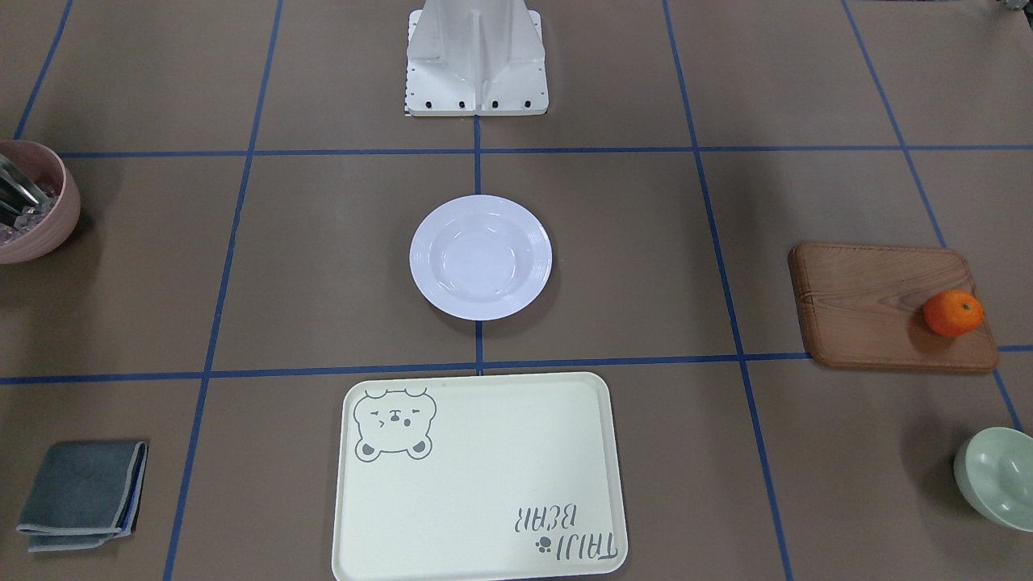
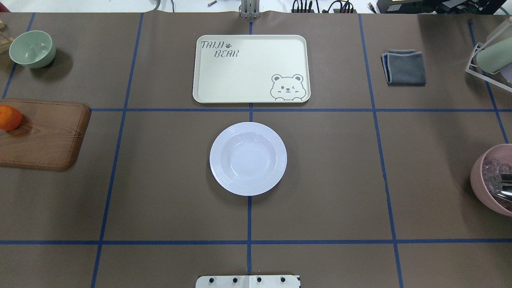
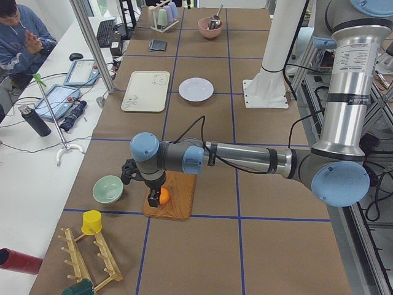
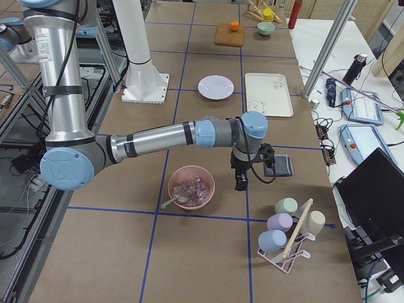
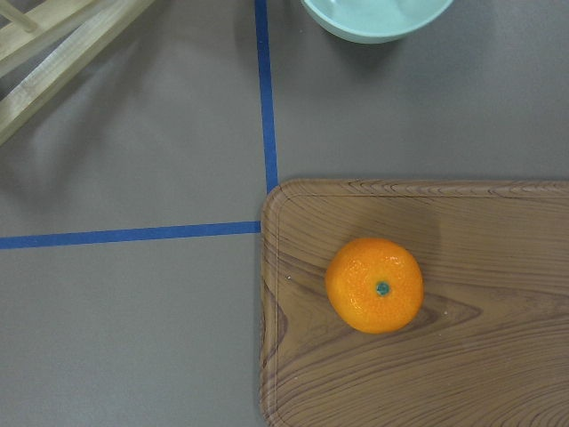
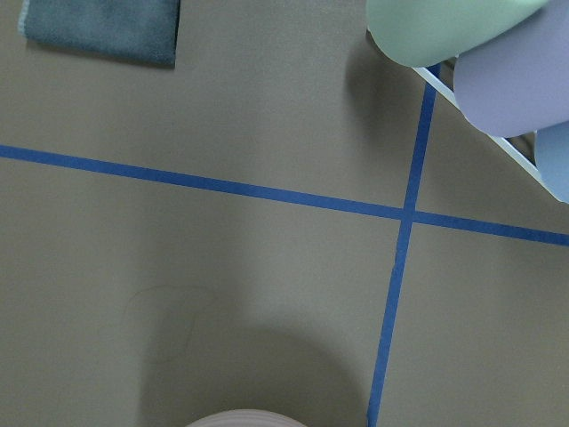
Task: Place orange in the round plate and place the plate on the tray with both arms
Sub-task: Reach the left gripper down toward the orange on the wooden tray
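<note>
So the orange [image 2: 9, 117] sits on the wooden board [image 2: 48, 136] at the bench's left end, with the left hand [image 3: 153, 198] right over it. It's spread open. Round plate [image 2: 248, 159] mid-bench, the "TAIJI BEAR" tray [image 2: 248, 68] just beyond. Right hand [image 4: 240, 182] hangs beside the pink bowl [image 4: 191, 187], open too.

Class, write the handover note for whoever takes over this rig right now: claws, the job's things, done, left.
Left claw: above the orange, not holding it; open.
Right claw: beside the pink bowl, away from the job; open too.
Orange on the wooden board; round plate empty, mid-table; tray empty.
Done: nothing. Left: orange into plate, then plate onto tray, using both claws.
</note>
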